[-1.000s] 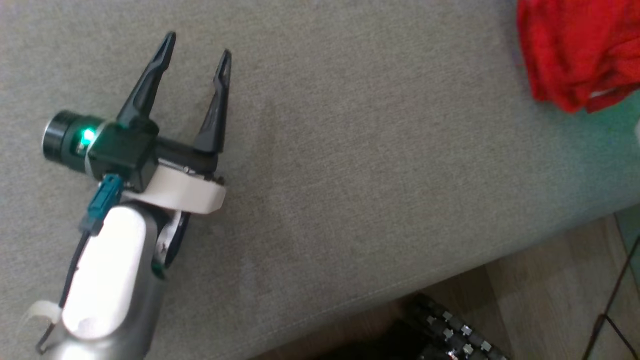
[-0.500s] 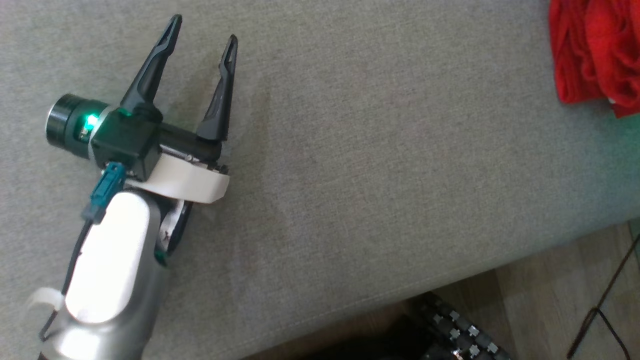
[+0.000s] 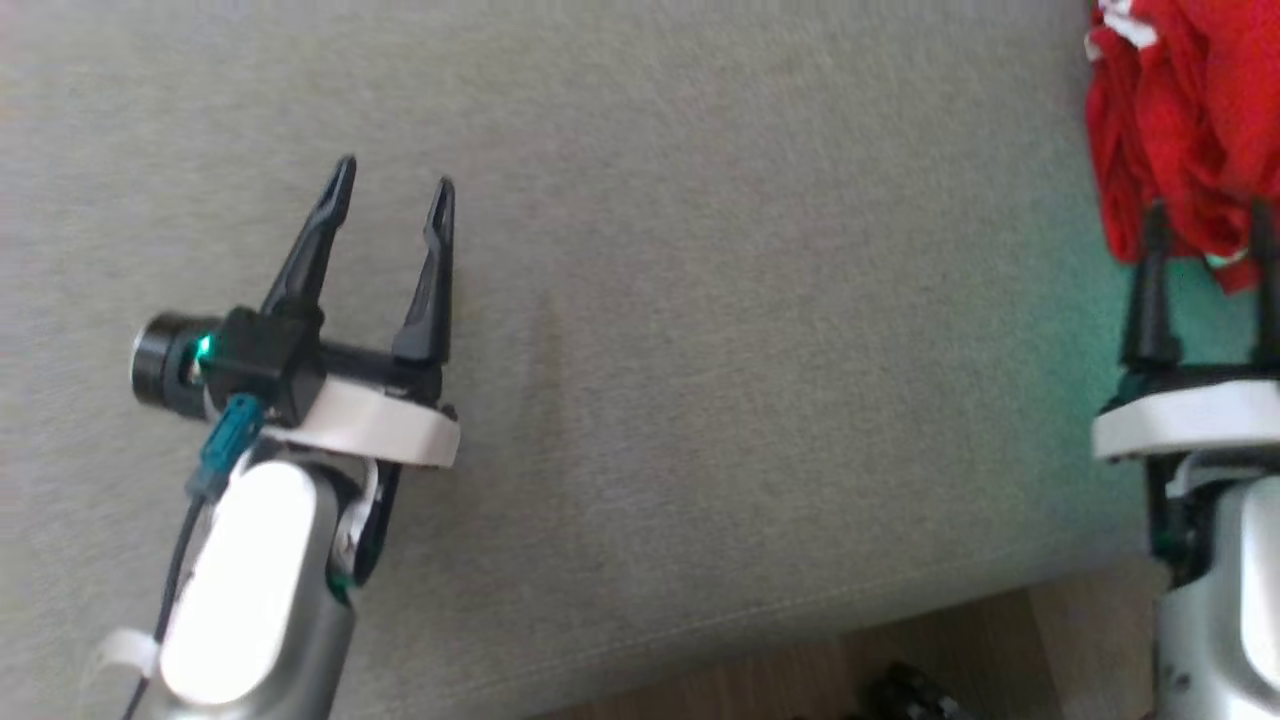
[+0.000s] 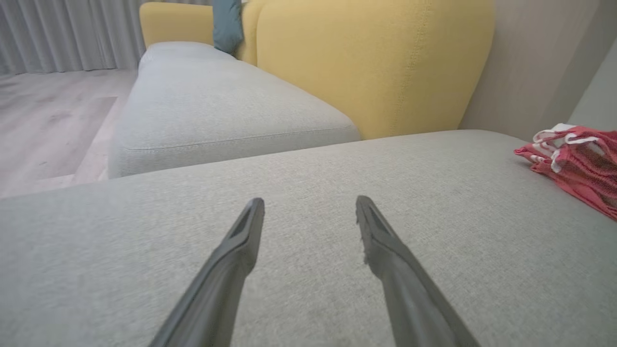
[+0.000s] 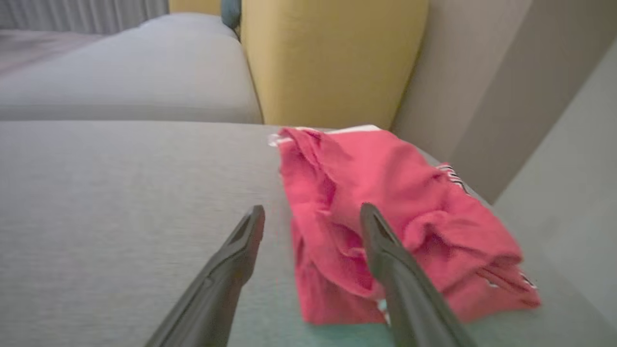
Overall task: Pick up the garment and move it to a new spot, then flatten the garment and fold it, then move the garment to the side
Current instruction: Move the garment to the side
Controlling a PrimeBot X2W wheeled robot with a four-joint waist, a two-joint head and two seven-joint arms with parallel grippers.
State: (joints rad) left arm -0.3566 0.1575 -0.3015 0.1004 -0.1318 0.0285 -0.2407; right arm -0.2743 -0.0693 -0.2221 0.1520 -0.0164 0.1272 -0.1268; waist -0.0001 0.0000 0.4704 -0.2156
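Observation:
The garment is a red cloth with white trim, lying bunched at the far right of the grey sofa seat. It also appears as the garment in the left wrist view and the garment in the right wrist view. My right gripper stands open just in front of it, fingertips at its near edge. In the right wrist view my right gripper has the cloth's left edge between its spread fingers, ungripped. My left gripper hangs open over bare cushion far to the left, seen as the left gripper.
A yellow backrest rises behind the seat, beside a second grey cushion with a teal pillow. The seat's front edge drops to wooden floor. A grey wall flanks the garment.
The head view has shifted, so my right gripper now shows at the right edge below the garment. The left gripper stays open over the cushion.

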